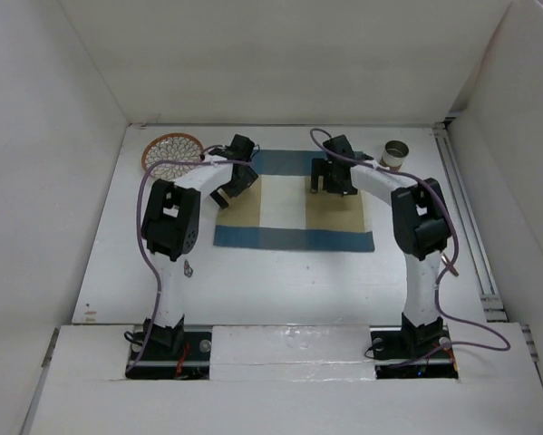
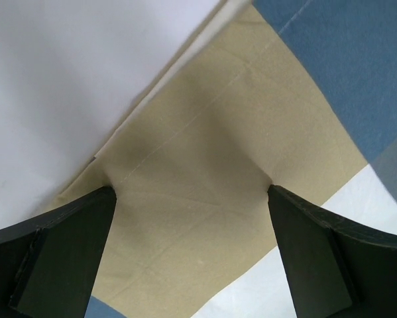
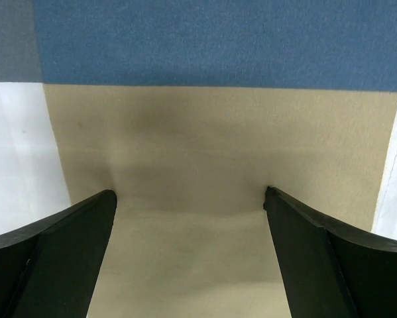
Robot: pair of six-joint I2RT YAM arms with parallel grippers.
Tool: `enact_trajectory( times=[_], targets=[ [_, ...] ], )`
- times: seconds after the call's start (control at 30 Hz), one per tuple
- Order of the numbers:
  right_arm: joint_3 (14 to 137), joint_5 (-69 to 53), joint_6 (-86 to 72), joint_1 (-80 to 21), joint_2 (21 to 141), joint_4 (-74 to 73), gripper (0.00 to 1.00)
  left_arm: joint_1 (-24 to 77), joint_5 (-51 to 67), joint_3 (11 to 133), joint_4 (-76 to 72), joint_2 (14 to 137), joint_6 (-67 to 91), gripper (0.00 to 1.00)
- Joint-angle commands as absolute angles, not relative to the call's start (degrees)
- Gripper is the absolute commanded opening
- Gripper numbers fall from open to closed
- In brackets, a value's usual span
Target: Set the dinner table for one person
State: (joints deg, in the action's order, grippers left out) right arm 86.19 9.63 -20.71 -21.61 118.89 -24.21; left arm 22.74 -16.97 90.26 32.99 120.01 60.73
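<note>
The checked placemat (image 1: 294, 201) lies spread at the middle of the white surface (image 1: 280, 281), so the setting looks barely begun. The round patterned plate (image 1: 172, 154) sits off its far left corner and the metal cup (image 1: 398, 154) off its far right, neither on the cloth; a utensil lies at the table's right edge. The left hand (image 2: 191, 192) and right hand (image 3: 190, 195) are both spread wide and empty, tips down on tan patches. The cloth's left edge looks doubled. The nearer part of the surface is mostly bare; the walls stand close behind the plate and cup.
</note>
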Motion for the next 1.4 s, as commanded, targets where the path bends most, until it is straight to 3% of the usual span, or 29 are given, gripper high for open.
enact_trajectory(
  times=[0.0, 0.17, 0.53, 0.93, 1.37],
  targets=[
    [93.32, 8.53, -18.55, -19.78, 122.51, -29.35, 1.0, 19.52, -15.74, 95.09, 36.12, 127.08, 59.24, 1.0],
    [100.63, 8.0, -17.23, -19.16, 125.95, -31.91, 1.0, 18.28, -13.27, 97.21, 35.16, 127.62, 57.57, 1.0],
    [104.68, 5.71, -15.56, -17.4, 128.67, -34.01, 1.0, 20.04, -11.34, 90.53, 31.55, 123.75, 57.57, 1.0],
    [119.09, 3.87, -12.66, -14.5, 137.11, -42.1, 1.0, 20.65, -9.05, 83.67, 28.48, 121.2, 58.62, 1.0],
    [114.52, 5.19, -13.18, -15.64, 129.91, -39.2, 1.0, 20.65, -14.15, 89.47, 33.48, 117.43, 57.48, 1.0]
  ],
)
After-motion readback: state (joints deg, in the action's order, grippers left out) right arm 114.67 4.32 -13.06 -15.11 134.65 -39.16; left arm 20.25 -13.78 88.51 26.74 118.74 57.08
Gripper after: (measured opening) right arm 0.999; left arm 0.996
